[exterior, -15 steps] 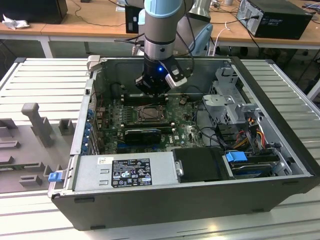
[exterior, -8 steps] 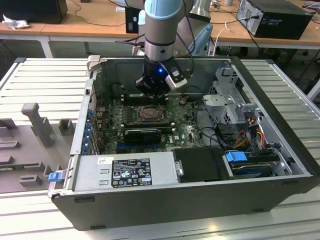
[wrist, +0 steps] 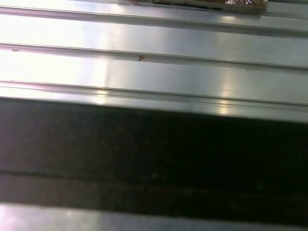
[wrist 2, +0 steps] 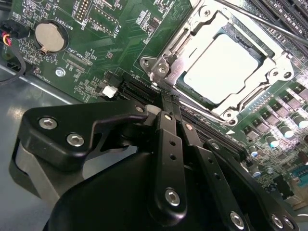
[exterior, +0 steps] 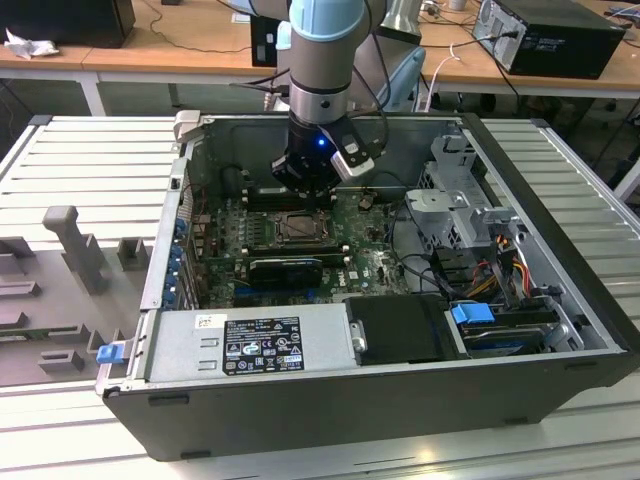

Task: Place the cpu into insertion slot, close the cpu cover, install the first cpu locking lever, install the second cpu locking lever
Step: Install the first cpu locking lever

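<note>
The open computer case (exterior: 400,400) lies on its side on the ribbed metal tabletop (exterior: 70,160), and the arm reaches down into it. In the exterior view the gripper (exterior: 305,190) hangs just above the far edge of the insertion slot (exterior: 297,228), in the middle of the green motherboard (exterior: 370,262).

In the second wrist view the cpu (wrist 2: 226,67) sits flat inside the insertion slot, its pale face showing through the window of the cpu cover (wrist 2: 161,65). The cover is down over the chip, its silver frame lying along all four edges of the slot. A thin metal lever rod (wrist 2: 269,24) runs along the far edge of the cover.

The gripper (wrist 2: 166,103) has its two black fingers (wrist 2: 168,139) pressed together, with nothing between them. Their tips stand just beside the near corner of the cover, over the end of a long black slot (wrist 2: 139,89).

Around the insertion slot the room is tight: the black expansion card (exterior: 285,270) lies just beside its near edge, and the drive cage (exterior: 455,195) stands well apart toward the exterior view's right. A round coin battery (wrist 2: 49,37) sits on open board, well clear of the cover's corner.
</note>
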